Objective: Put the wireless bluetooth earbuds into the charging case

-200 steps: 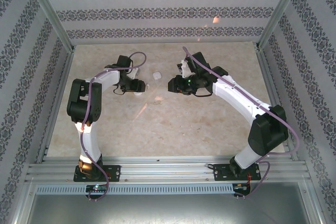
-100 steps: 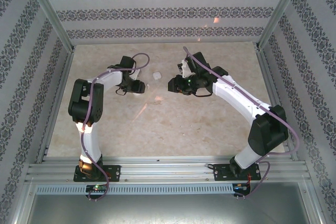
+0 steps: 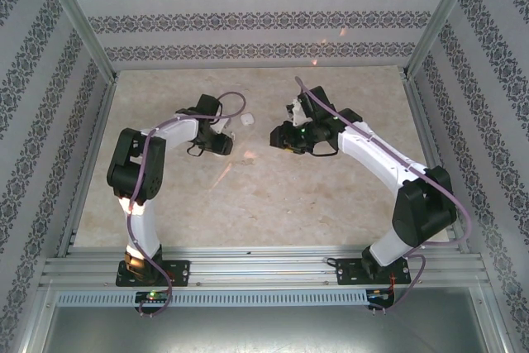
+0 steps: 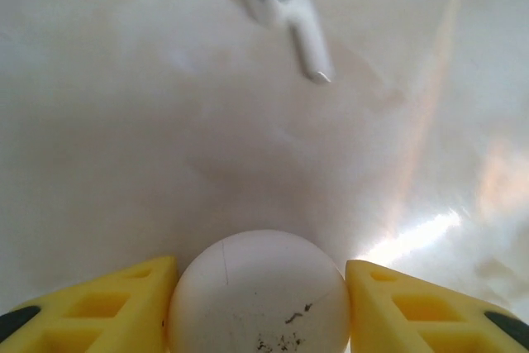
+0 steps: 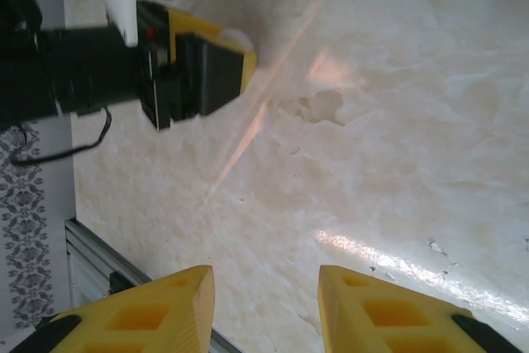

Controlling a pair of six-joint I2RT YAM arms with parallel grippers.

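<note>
Earbud (image 4: 285, 14) on table (image 4: 124, 121) ahead of left gripper (image 4: 260, 279) (clamped on round case (image 4: 258, 316)); right gripper (image 5: 266, 283) spread, empty.

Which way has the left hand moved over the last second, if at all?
Yes. In the top view the left hand has shifted rightward, closer to the white earbud, which stayed put.

White earbud (image 4: 285, 16), dark oval spot on head, stem toward lower right, lies flat on tabletop (image 4: 116, 138). Scuffed round white case (image 4: 258, 287) near it, apart.
</note>
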